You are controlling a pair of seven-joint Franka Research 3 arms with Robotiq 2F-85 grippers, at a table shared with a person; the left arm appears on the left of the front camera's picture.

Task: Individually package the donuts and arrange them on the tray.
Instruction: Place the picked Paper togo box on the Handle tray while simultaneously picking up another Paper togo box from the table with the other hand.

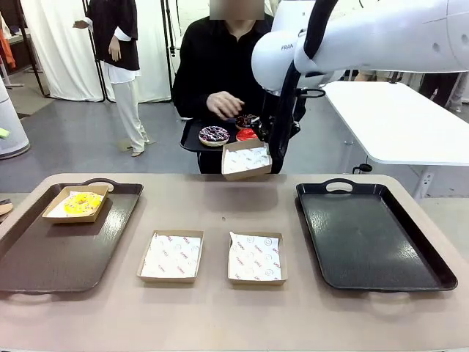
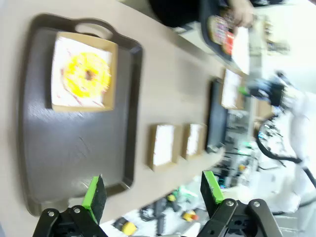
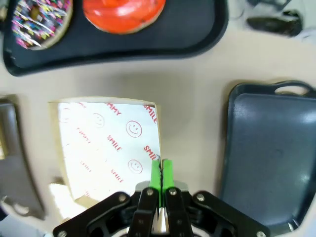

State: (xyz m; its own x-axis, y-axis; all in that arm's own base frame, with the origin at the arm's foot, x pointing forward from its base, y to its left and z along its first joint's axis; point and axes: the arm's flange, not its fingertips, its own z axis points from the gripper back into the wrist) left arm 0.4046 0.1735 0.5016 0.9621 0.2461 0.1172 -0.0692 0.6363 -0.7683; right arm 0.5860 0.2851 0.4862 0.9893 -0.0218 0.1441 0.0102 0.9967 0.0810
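Four ring donuts: yellow-iced donut in a paper-lined cardboard box on the left tray; purple sprinkled donut, chocolate donut and glossy red donut on the person's small tray. Two square boxes lie on the table. The right gripper is clenched on a fourth box at its rim; the left gripper stands released.

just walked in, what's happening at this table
The right tool is shut on the edge of a paper-lined box, holding it by the person's small tray, which carries the purple donut, chocolate donut and red donut. The person's hand is at those donuts. The yellow donut already sits boxed on the left tray; two empty boxes wait on the table. The left tool hangs open near the left tray.
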